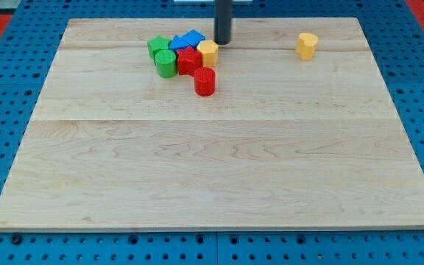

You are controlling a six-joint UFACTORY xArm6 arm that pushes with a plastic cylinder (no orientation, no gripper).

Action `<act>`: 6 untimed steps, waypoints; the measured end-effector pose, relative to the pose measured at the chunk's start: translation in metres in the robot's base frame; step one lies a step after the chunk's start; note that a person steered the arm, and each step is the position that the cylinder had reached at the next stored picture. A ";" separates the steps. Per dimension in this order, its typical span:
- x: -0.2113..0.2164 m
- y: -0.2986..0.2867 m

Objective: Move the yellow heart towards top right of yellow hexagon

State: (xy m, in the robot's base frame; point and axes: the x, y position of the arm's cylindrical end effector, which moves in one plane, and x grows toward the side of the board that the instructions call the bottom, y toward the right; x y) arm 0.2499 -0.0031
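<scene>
One camera looks down at a slant from the near edge — the whole board (219, 169) fills the view.

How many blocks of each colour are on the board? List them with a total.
Green blocks: 2
Blue blocks: 2
Red blocks: 2
Yellow blocks: 2
Total: 8
My tip stands close beside the cluster's yellow block, to its upper right.
</scene>
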 end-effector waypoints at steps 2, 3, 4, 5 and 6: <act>0.015 0.017; 0.003 0.034; -0.012 0.103; -0.025 0.177; -0.008 0.239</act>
State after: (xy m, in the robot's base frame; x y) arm 0.2423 0.2355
